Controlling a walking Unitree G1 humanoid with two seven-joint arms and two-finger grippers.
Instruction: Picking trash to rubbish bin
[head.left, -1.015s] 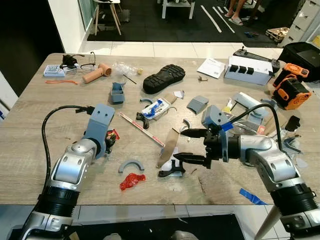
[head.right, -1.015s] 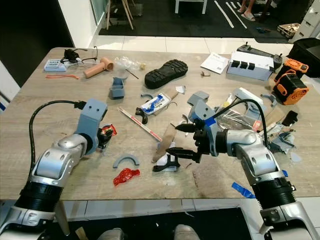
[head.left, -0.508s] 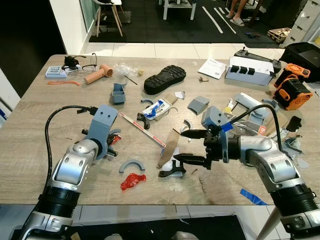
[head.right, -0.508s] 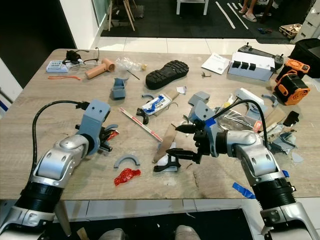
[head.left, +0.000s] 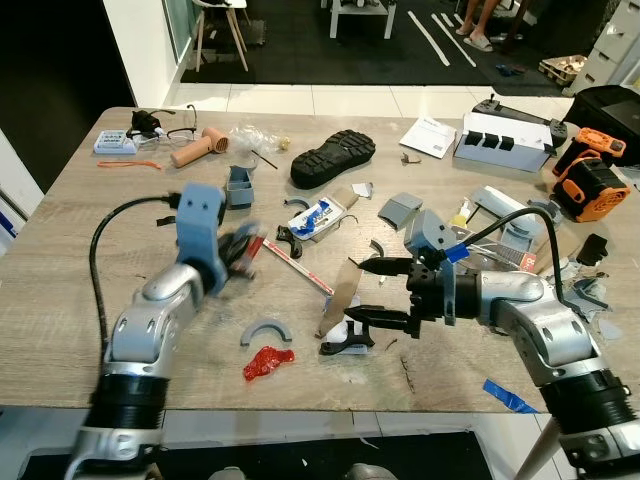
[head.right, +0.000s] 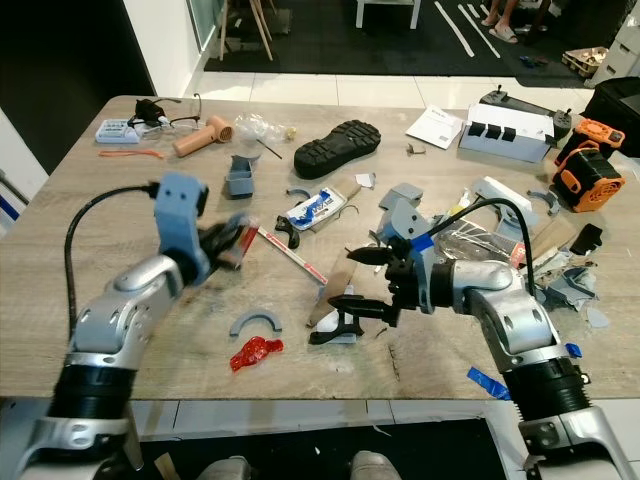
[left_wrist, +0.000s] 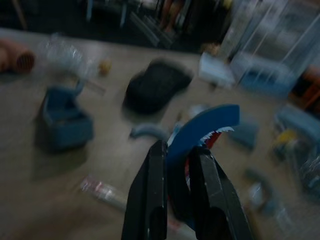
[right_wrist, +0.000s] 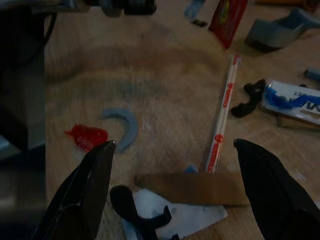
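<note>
With my left gripper pinched tight on the blue curved scrap between its fingers, I should carry it steadily binward, my right gripper spread wide over table litter.

A pale wood-grain desk is carrying a black shoe sole, crumpled red wrapper and grey plastic arc.

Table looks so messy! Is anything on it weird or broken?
Yes. A black shoe sole lies by itself on the table, with no shoe around it. Grey plastic bits, like an arc piece, and a crumpled red wrapper lie scattered about. The left gripper is pinching a blue curved scrap.
</note>
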